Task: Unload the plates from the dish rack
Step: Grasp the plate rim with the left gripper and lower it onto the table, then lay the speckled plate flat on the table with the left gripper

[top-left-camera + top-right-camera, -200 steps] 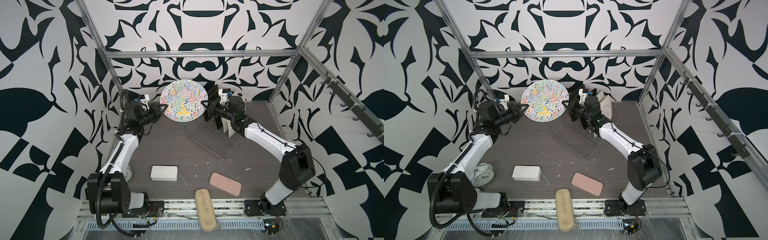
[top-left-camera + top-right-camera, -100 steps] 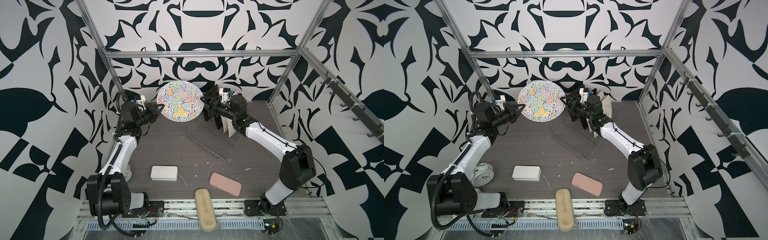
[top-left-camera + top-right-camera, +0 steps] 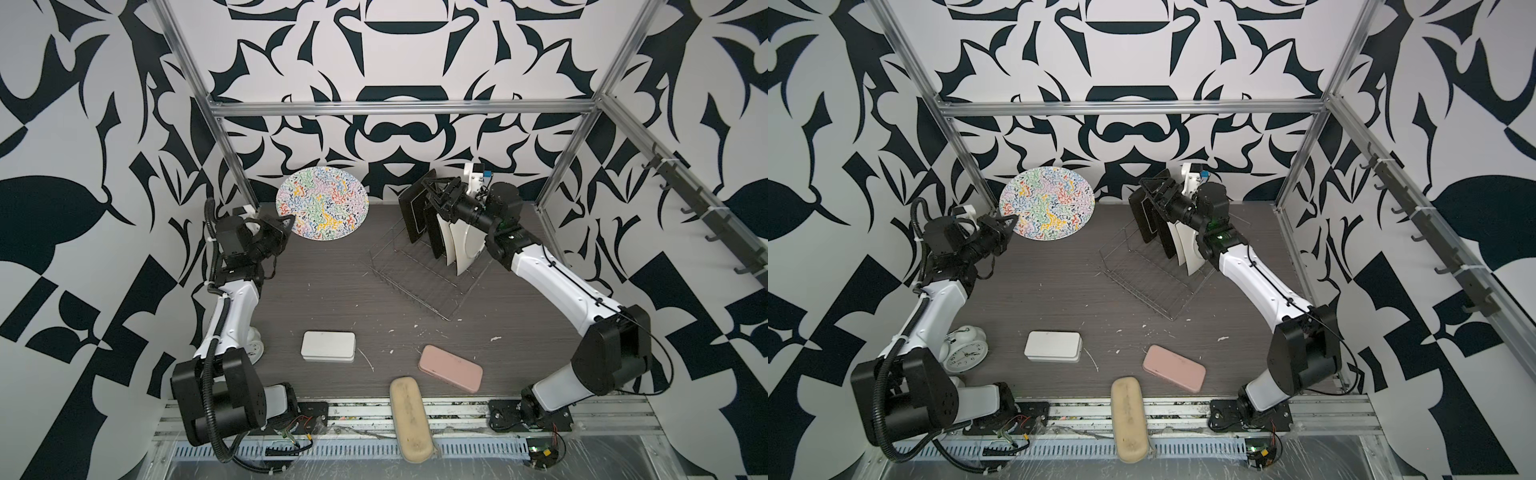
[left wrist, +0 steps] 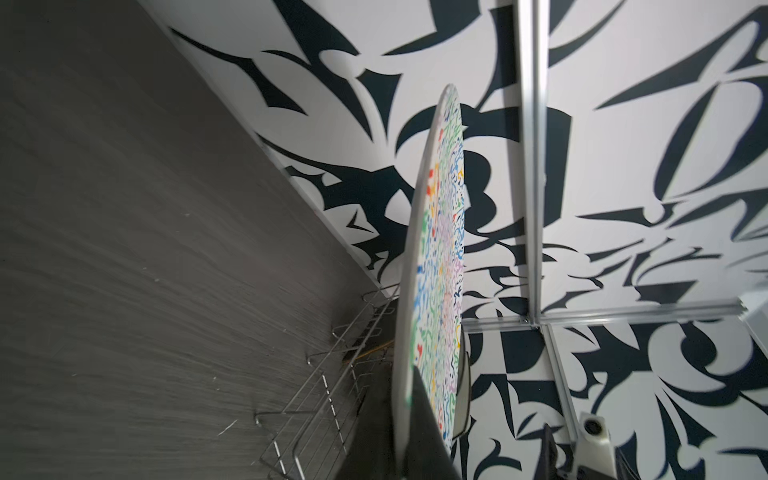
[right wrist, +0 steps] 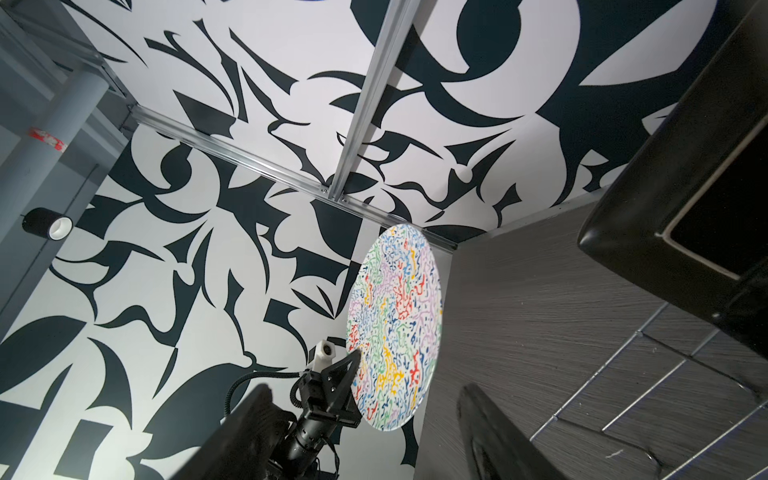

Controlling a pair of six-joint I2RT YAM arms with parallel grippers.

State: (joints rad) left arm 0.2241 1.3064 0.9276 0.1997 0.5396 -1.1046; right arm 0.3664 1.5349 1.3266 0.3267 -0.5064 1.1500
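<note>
My left claw (image 3: pixel 286 223) pinches round plate (image 3: pixel 322 203), aloft, clear of dish rack (image 3: pixel 415 276). My right claw (image 3: pixel 438 193) gapes empty by four square plates (image 3: pixel 442 235) (all racked, far right). None set down yet.

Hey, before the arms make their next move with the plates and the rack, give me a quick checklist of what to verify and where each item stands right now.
1. Left fingers shut on the round plate at its rim: ok.
2. Round plate lifted clear of the rack: ok.
3. Bare table below the round plate for setting it down: ok.
4. Right fingers open and empty: ok.
5. Four square plates standing in the rack: ok.
6. Right fingers lined up on the black plate at its rim: cannot tell.
</note>
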